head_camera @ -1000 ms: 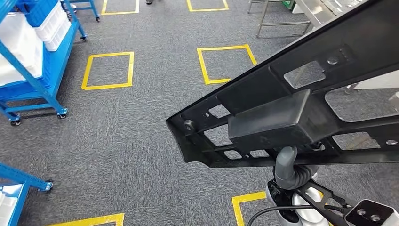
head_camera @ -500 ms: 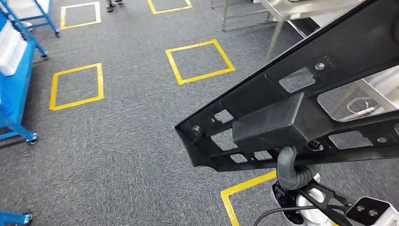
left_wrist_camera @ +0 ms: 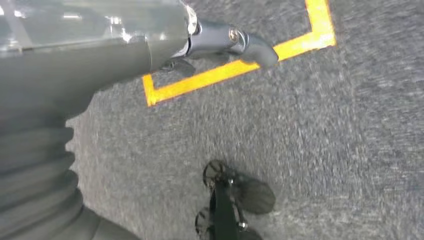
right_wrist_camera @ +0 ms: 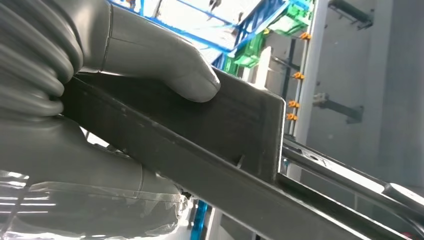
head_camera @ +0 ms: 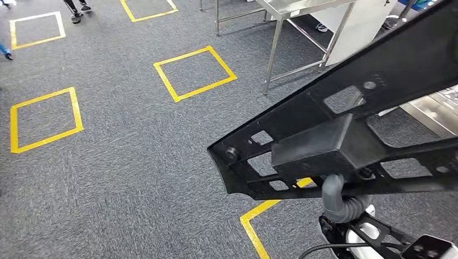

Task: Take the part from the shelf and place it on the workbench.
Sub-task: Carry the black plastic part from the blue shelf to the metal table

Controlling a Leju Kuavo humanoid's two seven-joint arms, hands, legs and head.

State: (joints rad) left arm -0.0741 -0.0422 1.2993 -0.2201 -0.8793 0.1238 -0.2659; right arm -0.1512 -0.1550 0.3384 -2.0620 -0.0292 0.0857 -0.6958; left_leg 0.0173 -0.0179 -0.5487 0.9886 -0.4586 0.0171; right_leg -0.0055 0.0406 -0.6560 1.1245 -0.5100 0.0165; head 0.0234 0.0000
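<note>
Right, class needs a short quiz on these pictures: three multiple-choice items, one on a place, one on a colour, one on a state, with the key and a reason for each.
1. Where is the metal workbench in the head view?
A. top right, ahead of the robot
B. bottom left
C. under the left hand

2. What colour are the tape squares on the carpet?
A. white
B. yellow
C. red

3. What is the right hand doing?
A. hanging with nothing in it
B. resting on the floor
C. holding the black part

Key: 1 A, its steel legs and top stand at the upper right of the head view. 2 B, nearly every outline on the grey floor is yellow. 3 C, the right wrist view shows the thumb pressed over the part's edge, and the head view shows the part carried above the floor.
</note>
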